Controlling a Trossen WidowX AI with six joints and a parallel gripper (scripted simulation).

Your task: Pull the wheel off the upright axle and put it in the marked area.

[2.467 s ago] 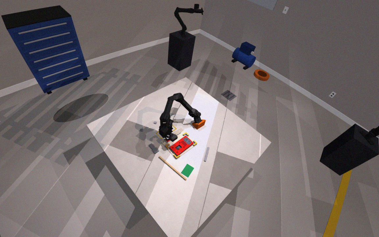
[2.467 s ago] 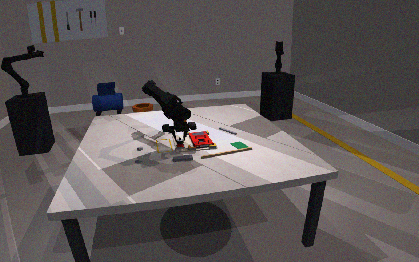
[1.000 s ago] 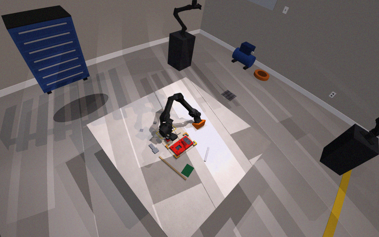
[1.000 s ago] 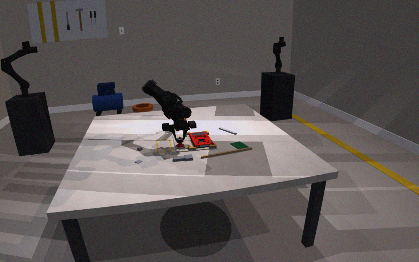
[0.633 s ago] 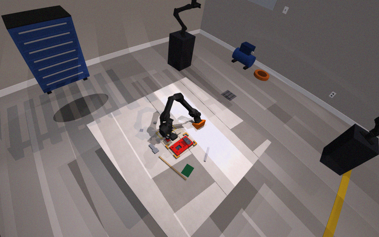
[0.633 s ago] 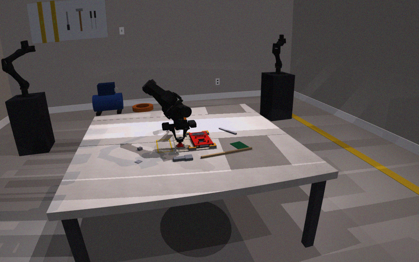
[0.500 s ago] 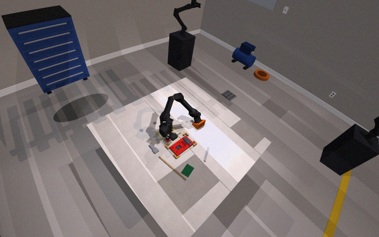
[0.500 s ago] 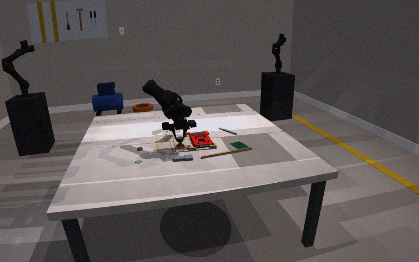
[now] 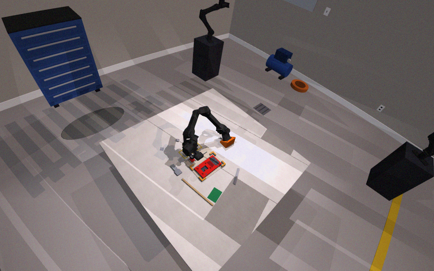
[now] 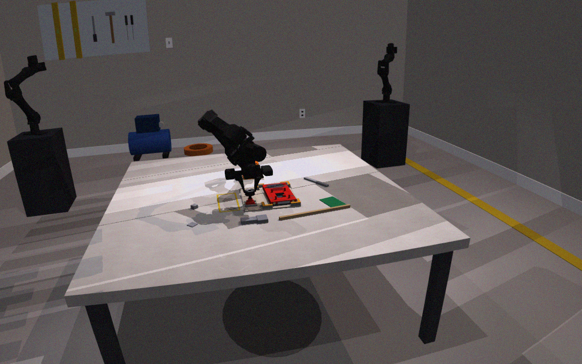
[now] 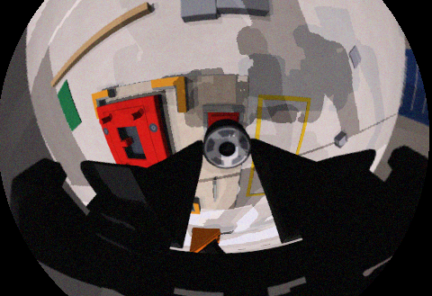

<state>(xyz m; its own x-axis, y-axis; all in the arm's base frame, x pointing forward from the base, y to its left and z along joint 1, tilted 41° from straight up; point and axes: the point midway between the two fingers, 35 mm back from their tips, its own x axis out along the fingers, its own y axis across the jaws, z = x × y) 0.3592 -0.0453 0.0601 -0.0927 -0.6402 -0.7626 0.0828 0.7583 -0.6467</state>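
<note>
Grey wheel (image 11: 226, 147) between gripper (image 11: 226, 154) fingers

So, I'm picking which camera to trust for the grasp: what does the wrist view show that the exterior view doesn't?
Only the wrist view shows the wheel's grey hubbed face, gripped between the fingers. Only the exterior view shows the wheel's height above the red base, plus the table's legs and the room. Both show the hand shut on the wheel, the yellow-outlined area beside it and the red tray.

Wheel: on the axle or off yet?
Cannot tell. Gripper is shut on the wheel just above the red base; the axle is hidden.
</note>
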